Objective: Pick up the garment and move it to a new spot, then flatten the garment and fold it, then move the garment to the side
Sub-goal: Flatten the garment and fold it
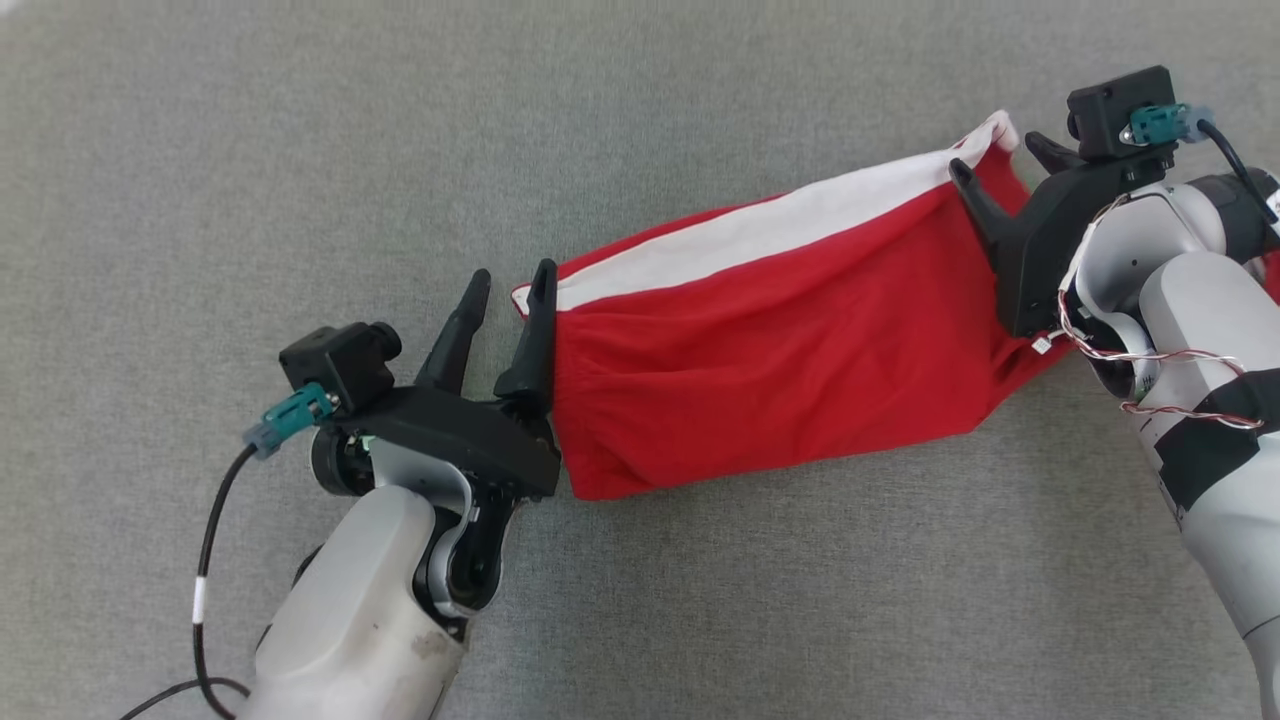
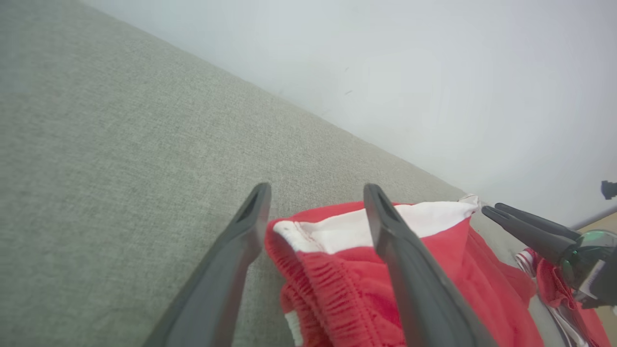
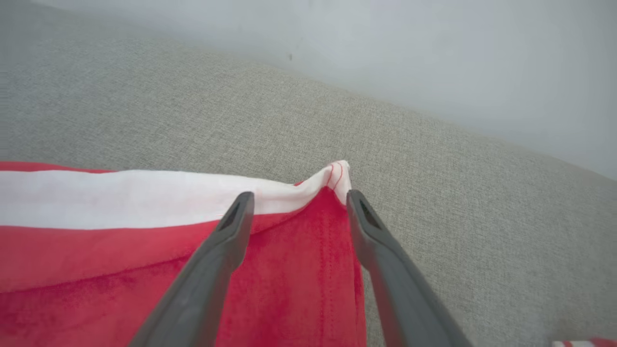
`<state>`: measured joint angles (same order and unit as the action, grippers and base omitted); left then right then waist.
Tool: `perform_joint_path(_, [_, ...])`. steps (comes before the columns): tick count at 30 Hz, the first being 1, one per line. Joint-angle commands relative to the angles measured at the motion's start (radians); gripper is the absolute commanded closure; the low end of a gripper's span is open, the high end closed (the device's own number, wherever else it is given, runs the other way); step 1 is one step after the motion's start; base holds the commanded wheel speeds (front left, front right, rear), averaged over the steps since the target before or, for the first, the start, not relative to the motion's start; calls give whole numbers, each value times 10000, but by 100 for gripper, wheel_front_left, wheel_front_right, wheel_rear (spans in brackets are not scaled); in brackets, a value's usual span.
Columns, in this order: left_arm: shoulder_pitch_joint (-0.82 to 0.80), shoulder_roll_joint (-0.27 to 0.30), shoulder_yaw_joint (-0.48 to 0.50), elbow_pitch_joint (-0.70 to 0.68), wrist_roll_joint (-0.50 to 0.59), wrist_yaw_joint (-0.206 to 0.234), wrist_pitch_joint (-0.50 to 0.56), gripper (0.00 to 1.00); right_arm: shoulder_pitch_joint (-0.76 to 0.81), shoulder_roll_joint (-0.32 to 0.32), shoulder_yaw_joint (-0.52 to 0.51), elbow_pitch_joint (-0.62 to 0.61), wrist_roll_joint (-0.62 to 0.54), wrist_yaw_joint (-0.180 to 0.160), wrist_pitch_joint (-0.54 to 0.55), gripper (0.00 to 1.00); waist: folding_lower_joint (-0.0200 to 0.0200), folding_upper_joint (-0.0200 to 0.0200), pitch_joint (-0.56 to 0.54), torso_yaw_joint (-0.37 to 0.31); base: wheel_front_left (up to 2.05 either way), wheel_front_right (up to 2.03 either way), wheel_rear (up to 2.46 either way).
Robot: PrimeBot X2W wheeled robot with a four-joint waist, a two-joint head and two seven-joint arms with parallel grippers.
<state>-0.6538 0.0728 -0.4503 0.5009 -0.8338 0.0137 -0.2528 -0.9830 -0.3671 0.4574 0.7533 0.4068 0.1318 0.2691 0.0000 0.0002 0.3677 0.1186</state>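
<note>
Head: red garment [image 1: 770,370], white band along its far edge, lies on the grey worktop [image 1: 300,150] between the left gripper [image 1: 511,272] at its left end and the right gripper [image 1: 998,152] at its far right corner, both jaws released. Left wrist: jaws spread astride the elastic waistband [image 2: 328,284]; white tag [image 2: 292,328] inside, unreadable. Right wrist: jaws spread around the white-hemmed corner [image 3: 337,176], nothing clamped.

Counter [image 1: 300,150]: covered in grey woven fabric with a fine, even weave, lying flat.
Wall [image 2: 434,72]: pale and plain, rising straight from the counter's far edge, with a few small dark specks.
Striped cloth [image 3: 585,343]: red and white, a sliver lying on the counter; too little shows to identify it.
Tan strip [image 2: 602,224]: beyond the counter's far end, blurred.
</note>
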Motion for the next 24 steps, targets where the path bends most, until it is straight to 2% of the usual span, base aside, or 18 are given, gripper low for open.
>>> perform_joint_path(1, [175, 90, 53, -44, 281, -11, -67, 0, 34, 3, 35, 64, 146, -27, -136, 0, 0, -2, -297, -60, 0, 0, 0])
perform_joint_path(5, [694, 380, 490, -688, 1247, 58, -123, 0, 303, -9, 112, 299, 671, -27, -302, 0, 0, -2, -801, -105, 0, 0, 0])
perform_joint_path(10, [2109, 587, 1420, -2253, 3178, 232, -113, 0, 740, -160, 70, 555, 1313, -27, -282, 0, 0, -2, -1342, -67, 0, 0, 0])
perform_joint_path(14, [3403, 457, 2035, -3360, 4516, 353, -113, 0, 1084, -208, -192, 833, 1880, -27, -189, 0, 0, -2, -1531, 71, 0, 0, 0])
perform_joint_path(18, [4439, 284, 2627, -4011, 5271, 332, -113, 0, 1267, -276, -439, 1175, 2065, -27, -168, 0, 0, -2, -1470, 266, 0, 0, 0])
perform_joint_path(24, [5353, 68, 3296, -4382, 5870, 16, -115, 0, 1029, -371, -919, 1875, 1951, -27, -244, 0, 0, -2, -1161, 652, 0, 0, 0])
